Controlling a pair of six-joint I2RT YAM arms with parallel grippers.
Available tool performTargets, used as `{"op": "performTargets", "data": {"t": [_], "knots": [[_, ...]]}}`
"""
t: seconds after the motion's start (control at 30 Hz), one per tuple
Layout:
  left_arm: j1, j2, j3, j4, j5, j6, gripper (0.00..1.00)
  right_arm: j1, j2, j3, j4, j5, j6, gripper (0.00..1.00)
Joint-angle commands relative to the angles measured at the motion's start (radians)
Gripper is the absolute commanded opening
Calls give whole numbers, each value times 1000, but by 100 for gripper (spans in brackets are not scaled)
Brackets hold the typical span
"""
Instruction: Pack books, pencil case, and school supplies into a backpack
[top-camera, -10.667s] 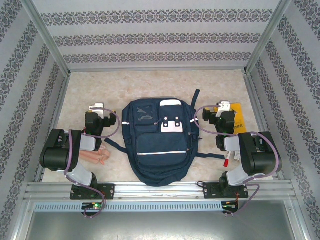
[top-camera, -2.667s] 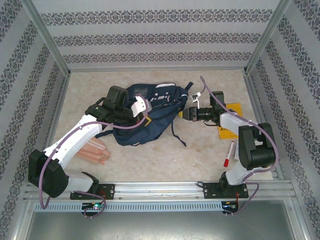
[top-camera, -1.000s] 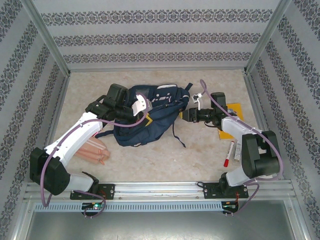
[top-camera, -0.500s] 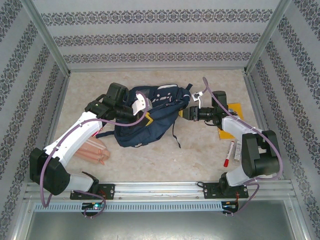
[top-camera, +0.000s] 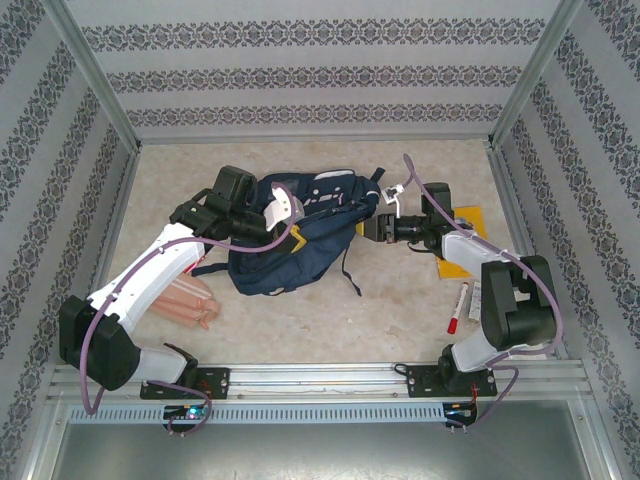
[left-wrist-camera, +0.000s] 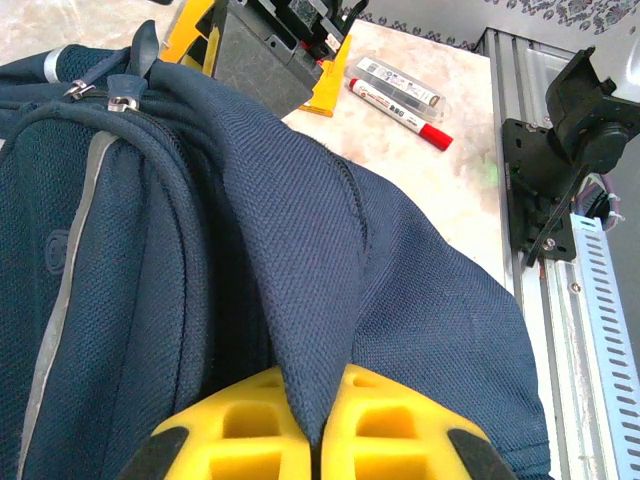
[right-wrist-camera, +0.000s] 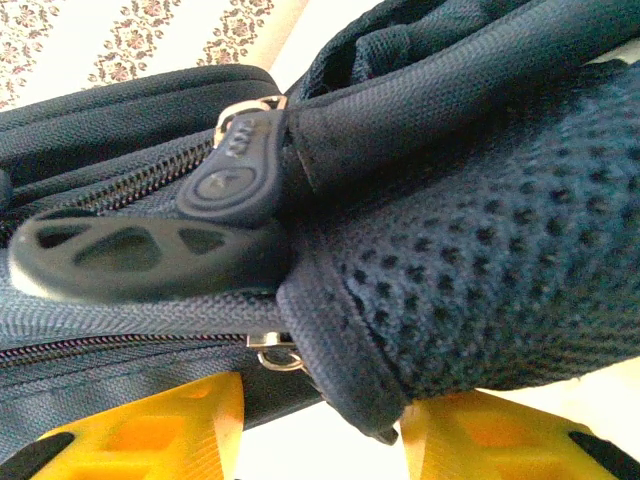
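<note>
Lying sideways, backpack, top twd right

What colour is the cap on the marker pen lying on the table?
Red, on a white barrel. The marker pen shows best in the left wrist view.

Arms white links, black joints; purple cables looping (yellow jaws).
</note>
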Motion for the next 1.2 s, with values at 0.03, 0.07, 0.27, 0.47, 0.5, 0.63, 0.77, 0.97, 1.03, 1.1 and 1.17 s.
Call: {"op": "performTargets", "data": {"t": [0.03, 0.07, 0.27, 0.47, 0.5, 0.63, 0.77, 0.97, 1.03, 1.1, 1.17], "knots": [[10, -46, 43, 35, 102, 15, 0, 15, 29, 22, 22, -55, -21, 40], [10, -46, 43, 36, 101, 16, 0, 17, 31, 24, 24, -67, -21, 38], [10, -39, 47, 50, 96, 10, 0, 22, -8, 19, -7, -46, -42, 23], [11, -37, 45, 40, 74, 20, 0, 18, -33, 18, -71, -4, -80, 11], [11, -36, 45, 35, 68, 23, 0, 17, -34, 20, -84, 4, -88, 9], [11, -36, 45, 17, 42, 38, 0, 17, -44, 24, -125, 23, -115, 2], [10, -32, 47, 15, 26, 39, 0, 22, -54, 31, -161, 34, -137, 0], [10, -1, 66, -18, -28, 60, 0, 75, -96, 23, -175, -33, -205, 0], [11, 13, 74, -28, -40, 77, 0, 108, -118, 28, -191, -71, -252, 0], [10, 23, 86, -40, -46, 96, 0, 125, -146, 24, -194, -88, -274, 0], [11, 31, 90, -48, -65, 120, 0, 132, -173, 21, -198, -93, -283, 0]]}}
